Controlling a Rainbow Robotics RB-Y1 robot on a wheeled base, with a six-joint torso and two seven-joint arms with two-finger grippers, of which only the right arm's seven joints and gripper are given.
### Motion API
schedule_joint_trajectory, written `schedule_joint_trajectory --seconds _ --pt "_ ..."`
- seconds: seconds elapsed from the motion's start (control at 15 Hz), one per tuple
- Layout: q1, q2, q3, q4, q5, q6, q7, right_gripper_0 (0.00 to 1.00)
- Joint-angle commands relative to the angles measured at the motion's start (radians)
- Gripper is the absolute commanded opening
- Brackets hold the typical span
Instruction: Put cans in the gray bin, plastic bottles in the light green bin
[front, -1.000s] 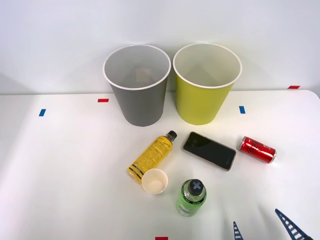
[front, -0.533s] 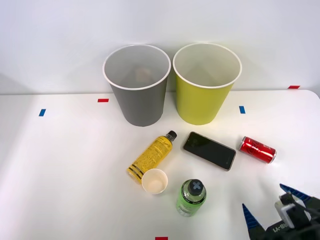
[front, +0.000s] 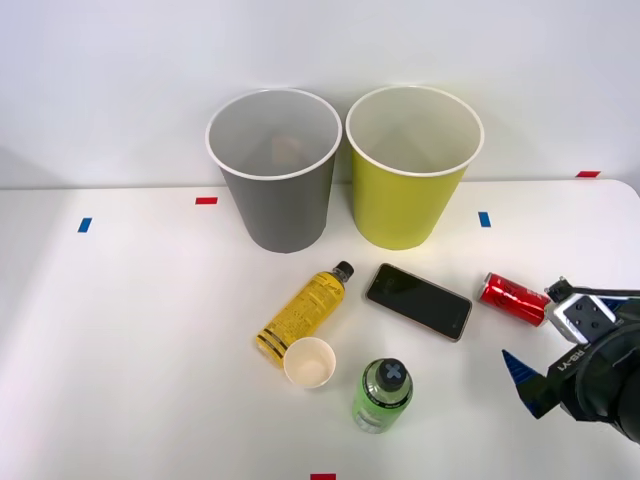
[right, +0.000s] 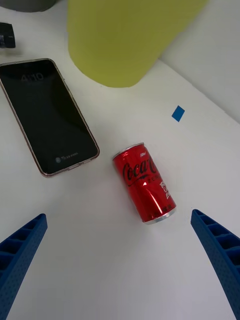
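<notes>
The white tabletop (front: 120, 340) carries everything. At its far edge two tall tapered buckets stand upright, nearly touching: the gray bin (front: 274, 170) on the left and the light green bin (front: 413, 167) on the right, both with white rims. In the wrist view the light green bin (right: 127, 35) rises just beyond the phone and the can.

The right arm enters from the lower right corner of the front view, its pincer (front: 550, 345) hovering above the tabletop just near-side of the red can. Its blue ribbed fingers (right: 20, 255) are spread wide and hold nothing; in the wrist view the can lies in the span between them, apart from both.

A black phone (front: 419, 300) lies flat between the yellow bottle and the can, near the can but not touching it. The yellow bottle (front: 305, 314) lies on its side, black cap pointing toward the bins, its base just beside a white paper cup (front: 309, 362) that stands upright. The green bottle (front: 383, 394) stands upright to the right of the cup, dark cap on top.

The red can (front: 513, 298) lies on its side to the right of the phone, one silver end toward the pincer; the wrist view shows its black logo (right: 141, 169) facing up. Small blue tape marks (front: 484, 219) and red ones (front: 206, 201) dot the tabletop.
</notes>
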Motion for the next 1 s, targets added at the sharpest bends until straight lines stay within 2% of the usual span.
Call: schedule_joint_trajectory --seconds 0.07,0.2,0.33,0.47,0.73,1.0 --pt "-0.156 -0.076 -0.041 0.001 -0.142 0.228 0.038 1.00" --pt "-0.271 -0.075 -0.046 0.039 -0.207 0.354 0.125 1.00" --pt "-0.395 -0.052 -0.046 0.154 -0.290 0.420 0.197 1.00" --pt "-0.489 -0.040 -0.046 0.237 -0.314 0.483 0.274 1.00" --pt "-0.558 -0.040 -0.021 0.311 -0.334 0.542 0.294 1.00" --pt "-0.674 -0.040 0.079 0.449 -0.300 0.542 0.305 1.00"
